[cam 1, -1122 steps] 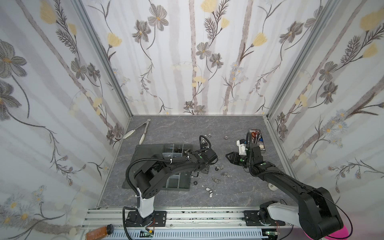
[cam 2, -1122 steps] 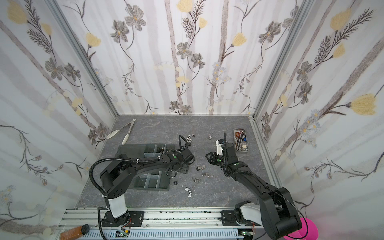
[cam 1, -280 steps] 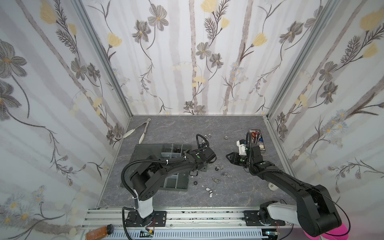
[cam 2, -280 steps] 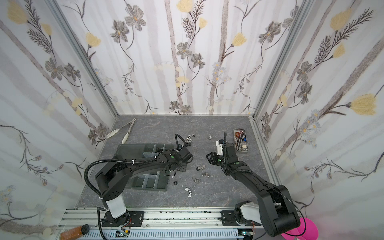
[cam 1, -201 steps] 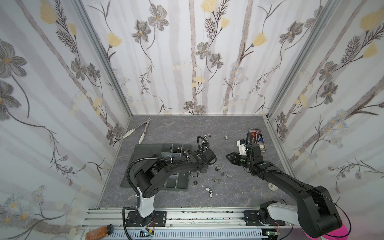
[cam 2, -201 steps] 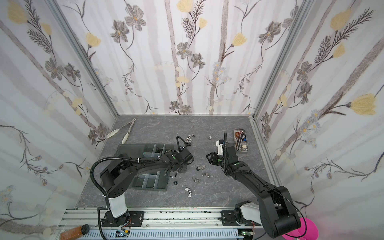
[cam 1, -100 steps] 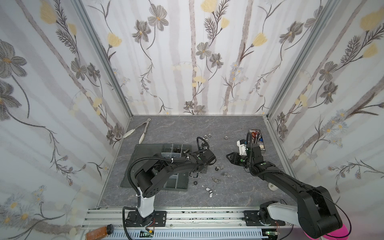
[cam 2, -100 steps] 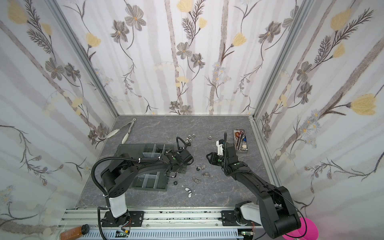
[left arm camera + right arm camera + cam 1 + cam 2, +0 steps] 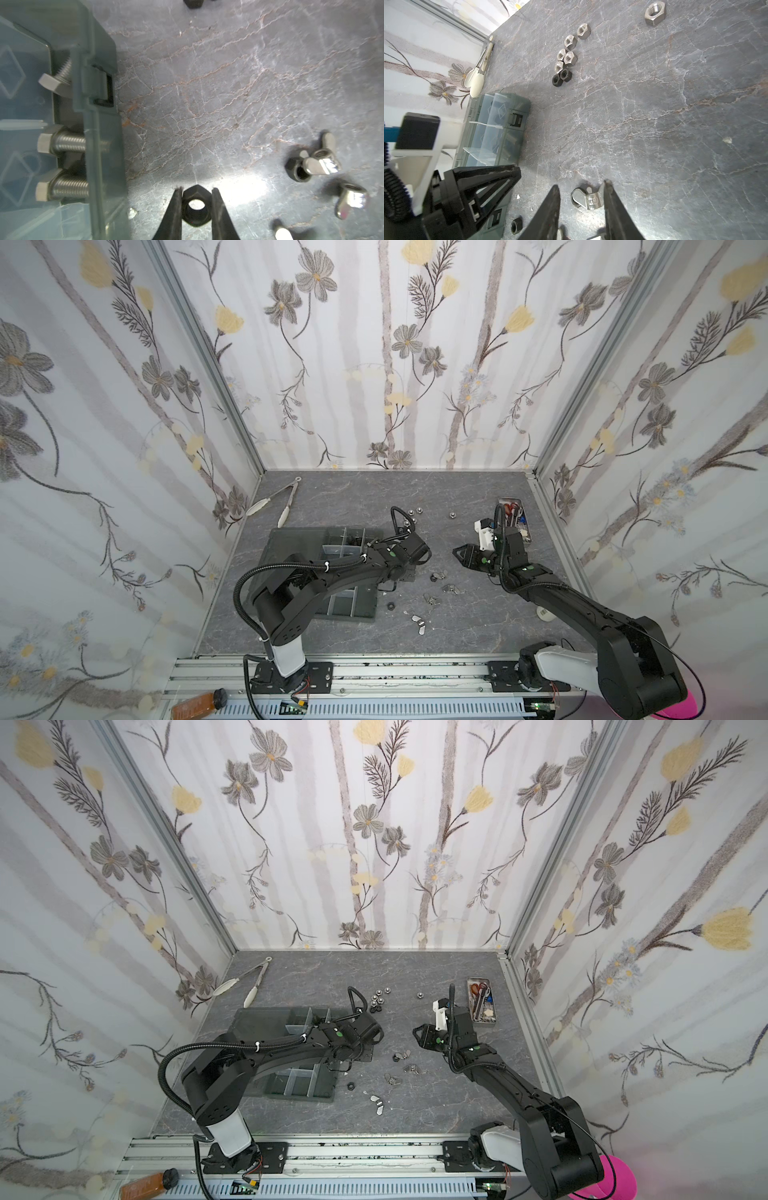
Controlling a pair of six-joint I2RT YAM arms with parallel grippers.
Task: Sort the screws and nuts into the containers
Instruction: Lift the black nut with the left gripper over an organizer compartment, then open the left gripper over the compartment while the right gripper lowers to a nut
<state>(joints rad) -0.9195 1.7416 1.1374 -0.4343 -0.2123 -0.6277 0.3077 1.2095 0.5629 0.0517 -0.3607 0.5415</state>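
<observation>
L hand [image 9: 196,188] has just gone from spread to pinched on a black hex nut [image 9: 196,205]. Both fingers [image 9: 173,214] press its opposite flats, nut lying flat, hole up. The arm shifted over the last half sec, elbow swinging left, hand moving slightly left. Nut is just right of the organiser tray [image 9: 99,135], beside its right wall. Can't tell if it's off the bench [image 9: 207,104] yet; looks abt level w/ it.

What that means: grasp step looks done. Next is lift, then carry left over the wall into a nut cell. Cells nearest that wall hold silver hex-head screws [image 9: 62,143], so prob not those. Grip is at the tips only, so the nut could twist out on the lift.

R hand [image 9: 581,184] unchanged: spread, hanging over a silver wing nut [image 9: 588,199] seen btwn its fingers, no contact visible.

Plenty left on the bench: more wing nuts [image 9: 351,199] right of the L hand, and silver hex nuts [image 9: 566,56] clustered further back.
</observation>
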